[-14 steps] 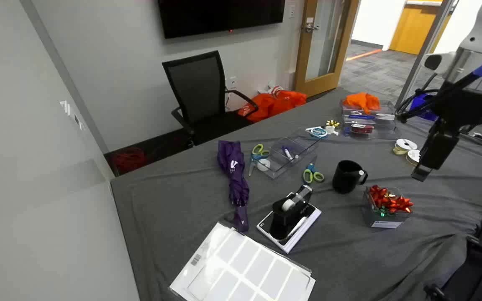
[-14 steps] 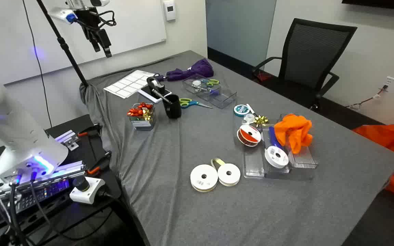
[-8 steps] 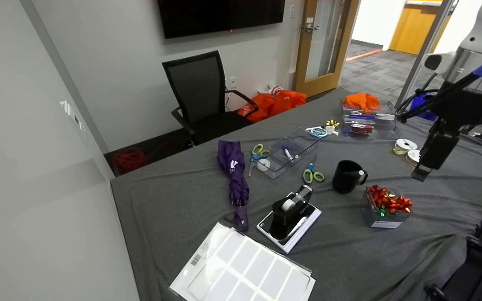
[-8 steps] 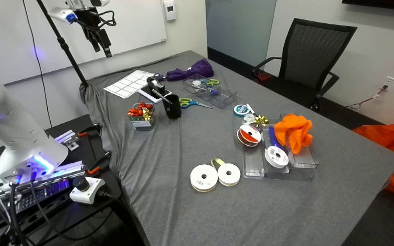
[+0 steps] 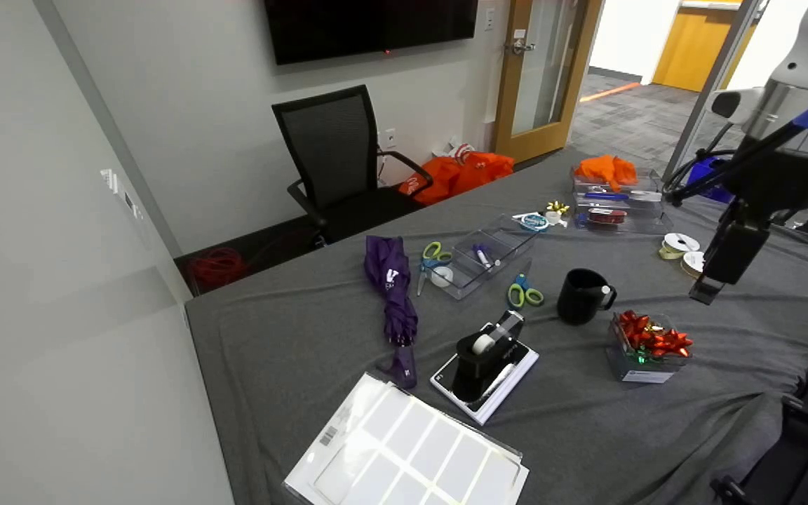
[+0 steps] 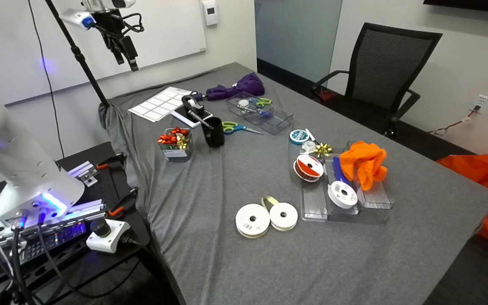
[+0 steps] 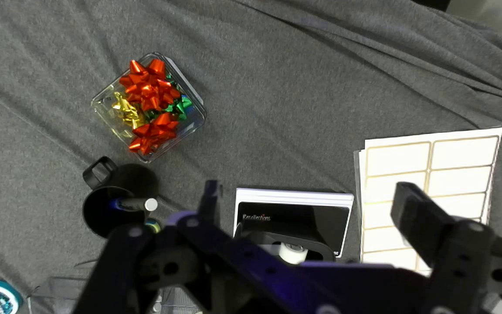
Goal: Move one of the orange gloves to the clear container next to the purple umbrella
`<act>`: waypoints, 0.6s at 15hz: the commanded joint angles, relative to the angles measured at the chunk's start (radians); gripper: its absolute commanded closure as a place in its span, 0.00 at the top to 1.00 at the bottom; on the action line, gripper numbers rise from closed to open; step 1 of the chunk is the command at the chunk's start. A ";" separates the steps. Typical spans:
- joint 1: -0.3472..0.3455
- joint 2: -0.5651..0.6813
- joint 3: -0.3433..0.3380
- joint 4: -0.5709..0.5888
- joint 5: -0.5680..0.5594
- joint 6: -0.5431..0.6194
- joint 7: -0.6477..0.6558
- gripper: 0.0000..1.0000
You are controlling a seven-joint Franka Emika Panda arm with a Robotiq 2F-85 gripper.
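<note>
If going for the orange gloves next, mind the diagonal: from the hand, high over the side of the worktop away from the chair, across to the chair-side edge and along it towards the corner nearest the door. Reading fingers as wide apart in the wrist view, with nothing between. Can't aim by that view yet: no gloves in it.

Seeing gloves in both exterior views, bunched in the clear organiser, mostly over the compartment closest to the chair-side edge, with a lobe drooping. Can't tell how many, or name any long axis; would pinch from above at the top fold. Lying near the white spool and just beside a blue item, so could snag one, or come up as two together.

After that, by guess, carry back along the chair-side edge, away from the door-end corner, to the clear container, lined up roughly lengthwise with that edge. Just beyond it, note the purple umbrella, running inwards from the chair-side edge across that line. Release short of it.
</note>
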 commanded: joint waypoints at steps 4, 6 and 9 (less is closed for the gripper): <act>-0.004 0.000 0.004 0.002 0.002 -0.002 -0.002 1.00; -0.004 0.000 0.004 0.002 0.002 -0.002 -0.002 1.00; -0.004 0.001 -0.001 0.002 0.006 0.009 -0.006 1.00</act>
